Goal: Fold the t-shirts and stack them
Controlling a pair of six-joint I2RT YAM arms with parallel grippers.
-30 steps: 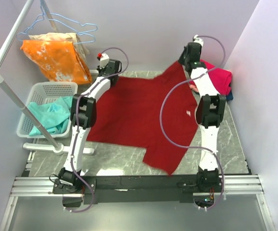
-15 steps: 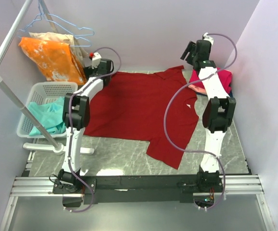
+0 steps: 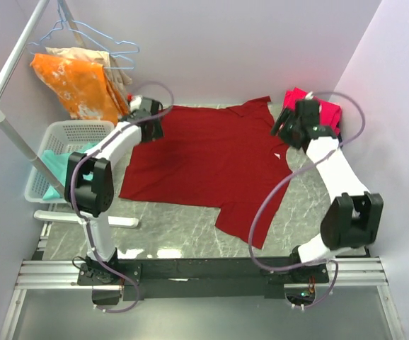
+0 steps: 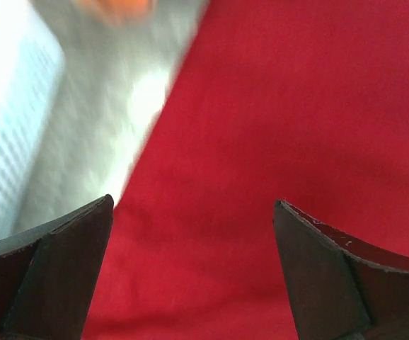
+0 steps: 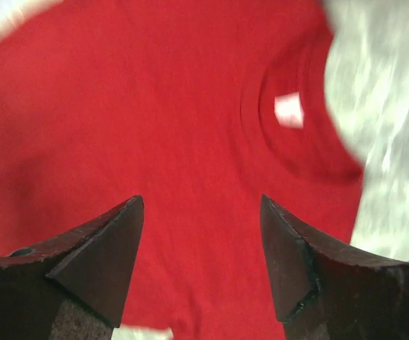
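Jaws: left gripper (image 4: 194, 212) and right gripper (image 5: 201, 202) apart, empty, over flat maroon t-shirt (image 3: 204, 156); I'd pinch matching edges, fold squarely.

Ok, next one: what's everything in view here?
dark red t-shirt: one, dark red, spread flat on the table
pink t-shirt: one, bright pink, folded, table's far right
teal t-shirt: one, teal, in the basket
basket: one, white, left of the table
orange cloth: one, orange, hanging on the rack
hangers: several, light blue, on the rack
rack: one, white, far left
table: one, grey marble, centre
left hand: one, dark, open over shirt's left edge
right hand: one, dark, open near the collar
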